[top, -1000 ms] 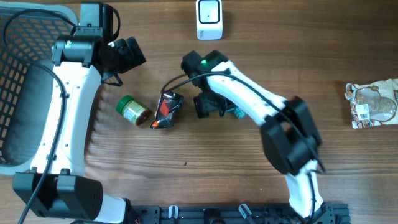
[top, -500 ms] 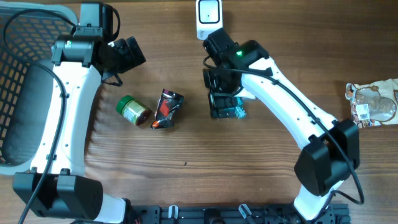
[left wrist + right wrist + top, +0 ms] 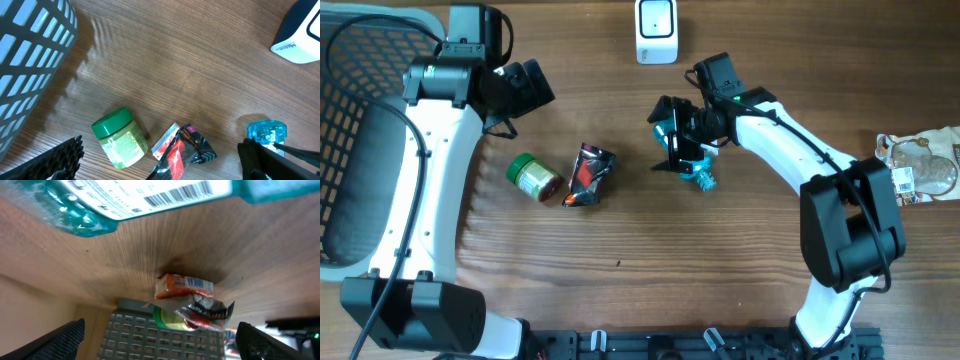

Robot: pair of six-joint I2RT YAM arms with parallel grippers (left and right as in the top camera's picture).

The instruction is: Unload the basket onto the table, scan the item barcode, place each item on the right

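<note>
A teal bottle [image 3: 700, 178] lies on the table mid-right, its white label and barcode filling the top of the right wrist view [image 3: 150, 197]. My right gripper [image 3: 665, 138] is turned on its side just above the bottle, open, with nothing between its fingers [image 3: 62, 339]. The white scanner [image 3: 657, 30] stands at the back centre. A red-and-black packet [image 3: 588, 175] and a green-lidded jar [image 3: 535, 177] lie left of centre. My left gripper [image 3: 532, 85] hovers open at the back left, looking down on the jar [image 3: 120, 137] and the packet [image 3: 182, 152].
A dark mesh basket [image 3: 360, 110] takes up the left edge. A clear snack bag [image 3: 920, 165] lies at the far right. The scanner [image 3: 300, 35] and teal bottle [image 3: 267, 134] show at the right of the left wrist view.
My right arm has swung from beside the packet toward the back, and its gripper has rolled onto its side. The teal bottle and the left arm have stayed put.
</note>
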